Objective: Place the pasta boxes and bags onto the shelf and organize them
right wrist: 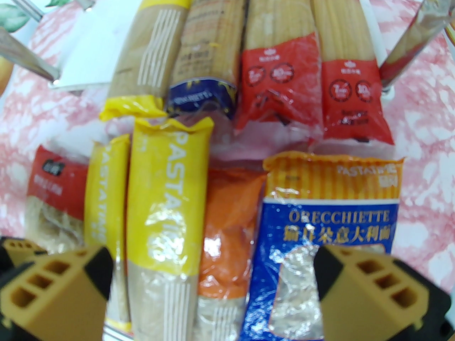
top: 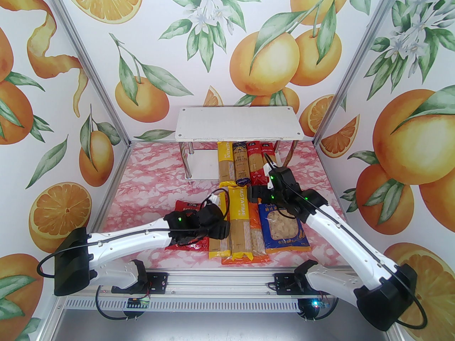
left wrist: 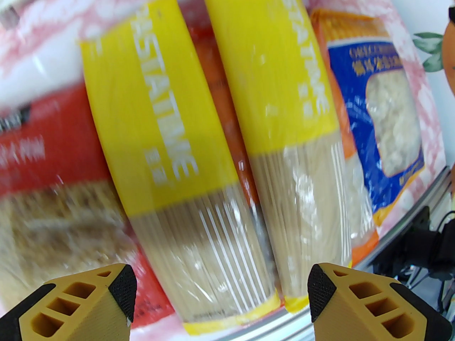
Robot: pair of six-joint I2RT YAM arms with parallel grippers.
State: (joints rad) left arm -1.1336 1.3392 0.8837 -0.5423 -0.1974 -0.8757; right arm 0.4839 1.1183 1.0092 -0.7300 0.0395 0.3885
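The shelf (top: 238,123) stands at the back. On its lower board (top: 201,163) lie one yellow pack (top: 224,160), a dark blue pack (top: 241,163) and two red packs (top: 253,163) side by side. On the table lie a red bag (top: 185,206), two yellow spaghetti packs (top: 239,222), an orange bag (top: 257,240) and a blue bag (top: 284,231). My left gripper (left wrist: 220,297) hangs open just above the left yellow pack (left wrist: 170,176). Over the far ends of the yellow and orange packs hovers my right gripper (right wrist: 213,282), open and holding nothing.
Chrome shelf legs (right wrist: 408,37) stand right of the red packs. The left third of the lower board (right wrist: 89,48) is bare. Pink marble table surface (top: 153,187) lies free left of the packs. Patterned walls close in both sides.
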